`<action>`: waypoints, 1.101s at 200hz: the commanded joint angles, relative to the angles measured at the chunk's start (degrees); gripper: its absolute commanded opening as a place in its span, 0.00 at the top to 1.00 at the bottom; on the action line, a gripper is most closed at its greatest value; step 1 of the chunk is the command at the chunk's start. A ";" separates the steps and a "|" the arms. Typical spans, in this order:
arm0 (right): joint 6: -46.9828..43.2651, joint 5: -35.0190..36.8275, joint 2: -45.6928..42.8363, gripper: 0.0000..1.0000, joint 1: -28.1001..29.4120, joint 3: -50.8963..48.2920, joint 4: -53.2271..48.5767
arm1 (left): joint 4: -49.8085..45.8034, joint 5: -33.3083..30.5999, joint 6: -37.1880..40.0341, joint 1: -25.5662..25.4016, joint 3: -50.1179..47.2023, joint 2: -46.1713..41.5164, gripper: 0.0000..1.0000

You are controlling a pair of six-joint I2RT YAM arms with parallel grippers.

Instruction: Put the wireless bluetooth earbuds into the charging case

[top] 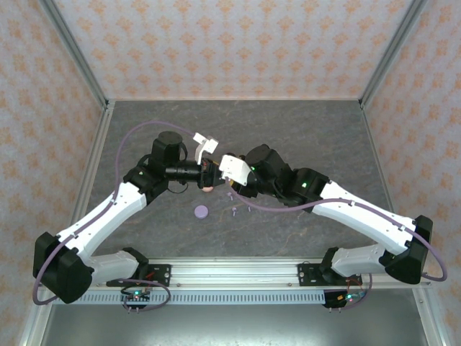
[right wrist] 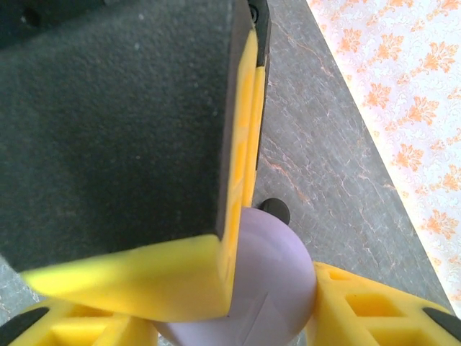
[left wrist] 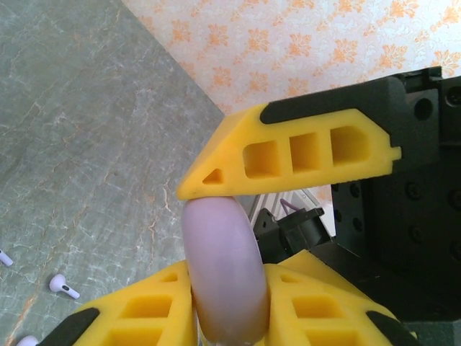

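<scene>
Overhead from behind, wrist cameras close, sharing lavender disc (left wrist: 223, 274)

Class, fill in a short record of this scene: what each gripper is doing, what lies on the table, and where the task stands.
left gripper: shut on the round lavender case, seen edge-on
right gripper: fingers either side of the same case; grip unclear
table: a lavender disc and loose earbuds
task stage: earbuds lie on the table, apart from the case held above it
</scene>
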 commanded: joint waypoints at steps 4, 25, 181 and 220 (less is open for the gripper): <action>2.80 -0.46 -1.32 0.48 -0.40 0.76 1.95 | -1.58 -0.93 2.81 -0.55 1.03 -1.36 0.79; 5.17 -2.84 -1.81 0.38 -1.72 1.02 -0.13 | -1.47 -2.44 3.35 -0.54 0.84 -2.32 0.81; 34.69 -41.69 -16.35 0.28 -17.82 -15.87 27.25 | 24.43 -15.65 18.17 -1.77 -16.24 -19.03 0.95; 38.33 -44.40 -11.73 0.28 -17.67 -15.88 33.76 | 25.39 -15.84 19.37 -2.72 -17.19 -20.61 0.96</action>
